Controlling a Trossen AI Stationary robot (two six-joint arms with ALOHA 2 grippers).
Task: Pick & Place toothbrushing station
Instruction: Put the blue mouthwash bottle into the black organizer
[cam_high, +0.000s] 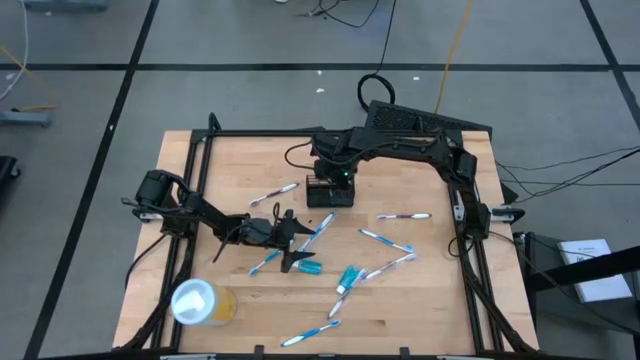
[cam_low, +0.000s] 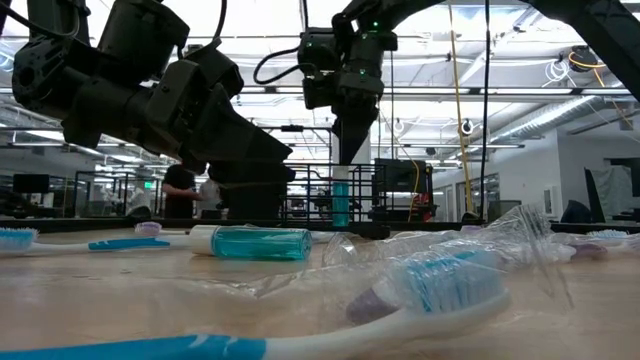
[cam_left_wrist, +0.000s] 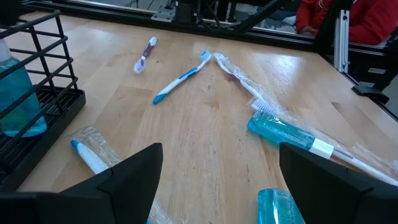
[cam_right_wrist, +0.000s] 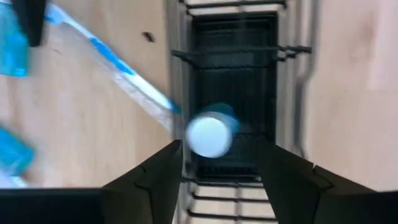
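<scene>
Right gripper (cam_right_wrist: 214, 165): directly above the toothbrushing station (cam_high: 330, 192), fingers spread, grasping nothing; a blue tube with white cap (cam_right_wrist: 210, 134) stands upright in a station compartment between them. Station: far centre of table (cam_high: 180, 160).
Left gripper (cam_high: 292, 240): low over the table centre, fingers wide apart, empty.
Toothbrushes: several, some wrapped; exact count unclear.
Toothpaste tubes lying on the table: two (cam_high: 304, 265), (cam_high: 347, 277).
Yellow cup (cam_high: 203, 301): one, near left.

Black wire toothbrushing station (cam_high: 331, 193), upright, seemingly mid-table
</scene>
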